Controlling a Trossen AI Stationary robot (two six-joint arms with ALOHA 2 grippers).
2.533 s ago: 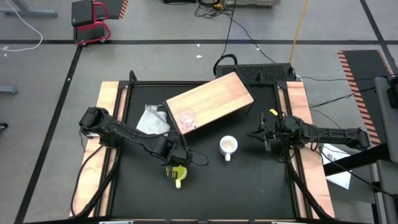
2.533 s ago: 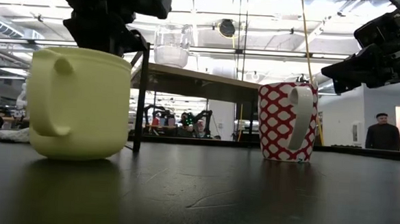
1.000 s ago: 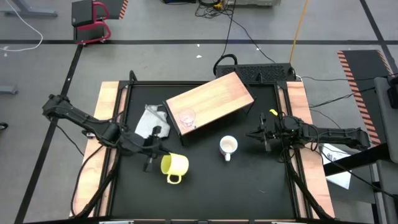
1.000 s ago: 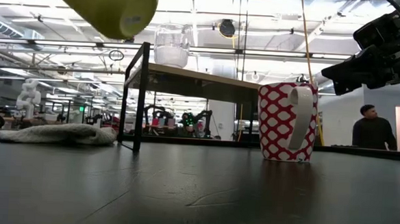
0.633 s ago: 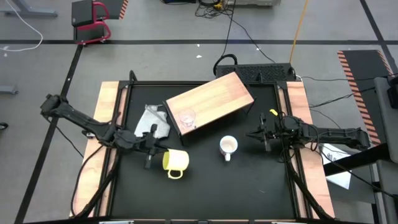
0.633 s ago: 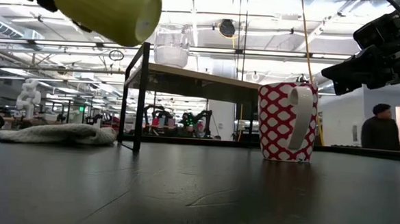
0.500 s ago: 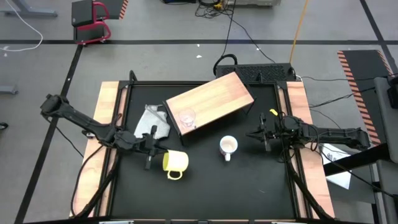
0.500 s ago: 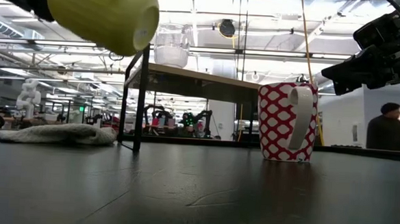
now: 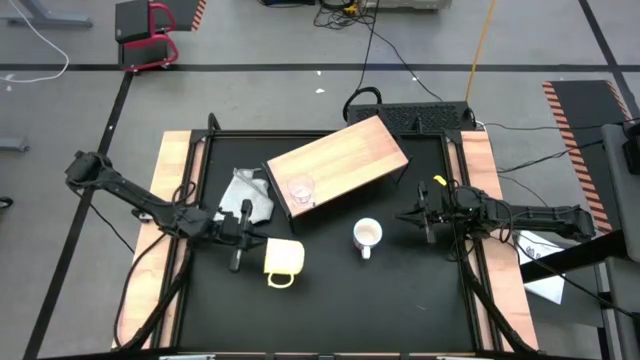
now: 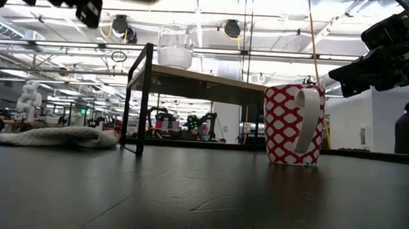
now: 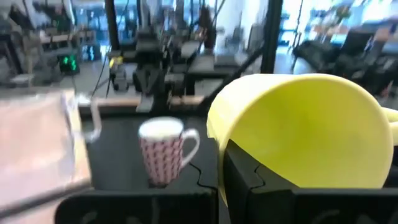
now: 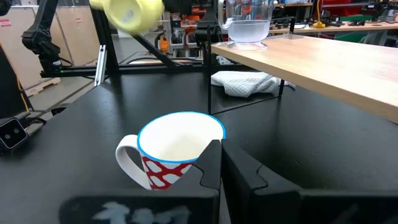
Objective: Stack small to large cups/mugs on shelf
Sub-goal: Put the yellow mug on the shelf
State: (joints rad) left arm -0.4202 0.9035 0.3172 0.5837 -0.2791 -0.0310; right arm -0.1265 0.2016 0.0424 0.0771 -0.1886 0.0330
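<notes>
since the earlier frame, yellow mug [image 9: 283, 260] lifted off the table, now tipped, pinched by left gripper [image 9: 246, 244] near shelf [image 9: 338, 162]. risk: slips from rim grip, knocks glass cup [image 9: 300, 188]. right gripper [image 9: 418, 217] pressed together, idle.

overhead, tabletop and wrist cameras share the patterned mug [image 9: 367, 236]

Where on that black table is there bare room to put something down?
The near strip of the black table, in front of the red-patterned mug, lies bare, as does the far-left corner behind the cloth. The right half of the shelf top is free; the glass cup sits near its left end. It is crowded where the left claw holds the yellow mug.
</notes>
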